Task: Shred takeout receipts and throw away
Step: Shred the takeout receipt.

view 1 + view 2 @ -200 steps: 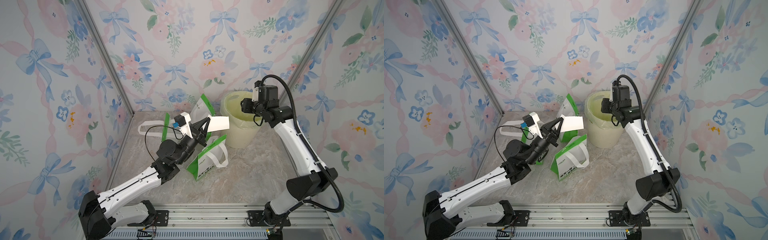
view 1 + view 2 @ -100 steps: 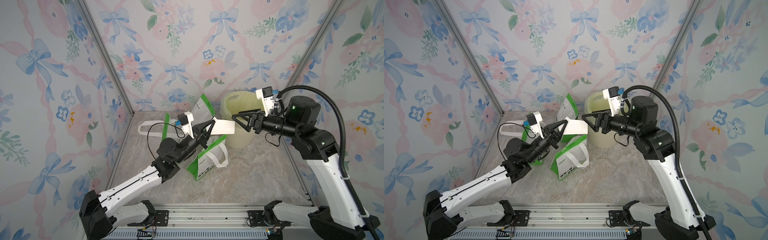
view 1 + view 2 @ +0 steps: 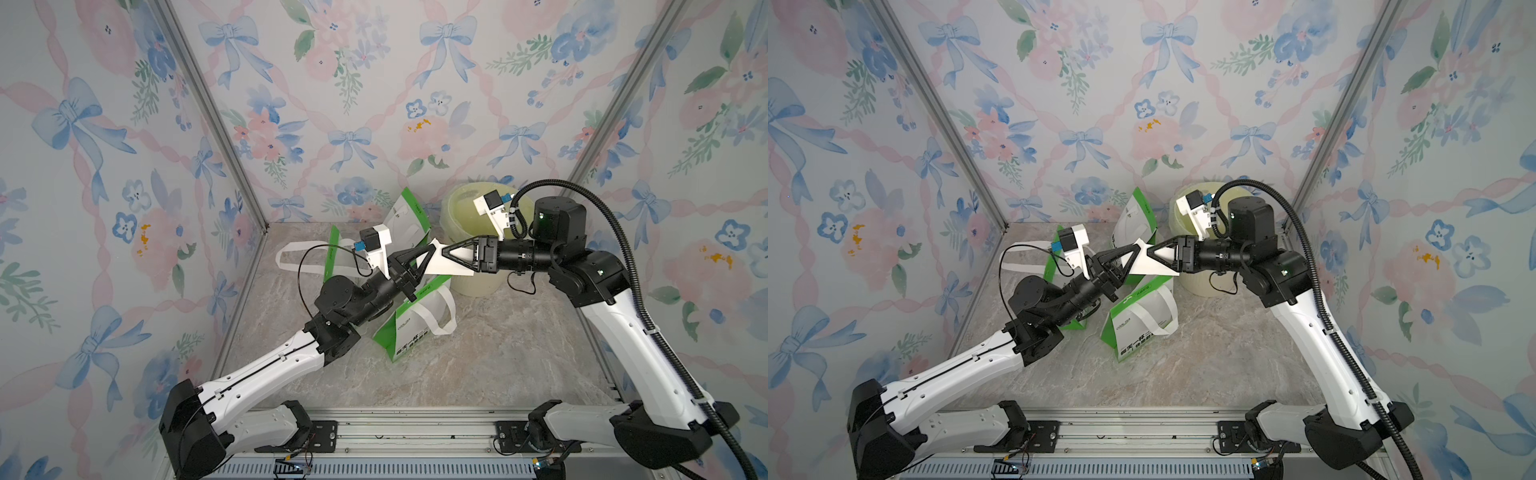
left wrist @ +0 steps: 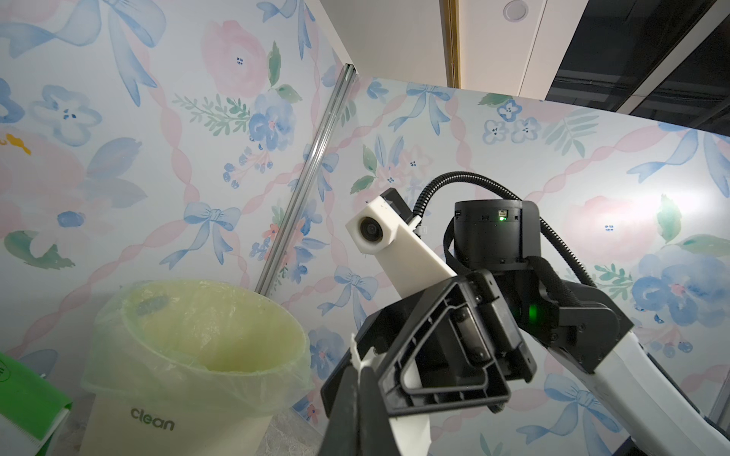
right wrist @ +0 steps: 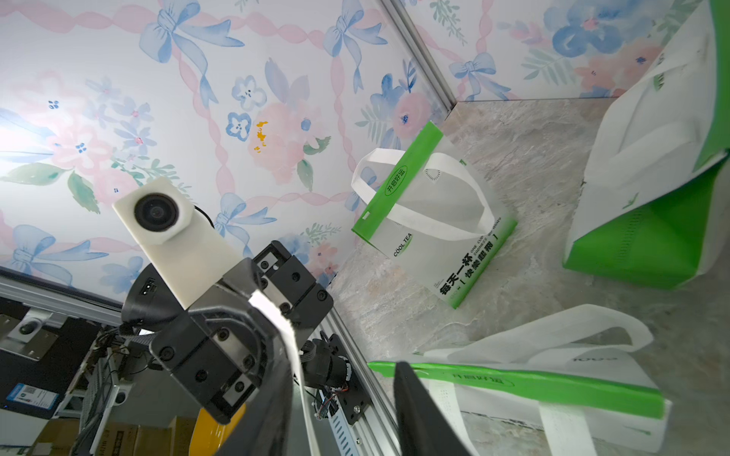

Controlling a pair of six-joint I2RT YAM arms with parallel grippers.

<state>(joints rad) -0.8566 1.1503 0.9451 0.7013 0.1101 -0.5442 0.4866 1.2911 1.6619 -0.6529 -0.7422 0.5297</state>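
A white takeout receipt (image 3: 438, 266) hangs in mid-air just in front of the lined bin (image 3: 473, 286), one end pinched tight in the left gripper (image 3: 428, 251). The right gripper (image 3: 448, 252), over the bin a second ago, has swung across and now straddles the other end, jaws narrowed but with a gap still showing; the tear looks ready to begin.

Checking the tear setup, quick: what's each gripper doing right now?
Left gripper: shut on the receipt.
Right gripper: open, jaws either side of the same receipt, not yet clamped.
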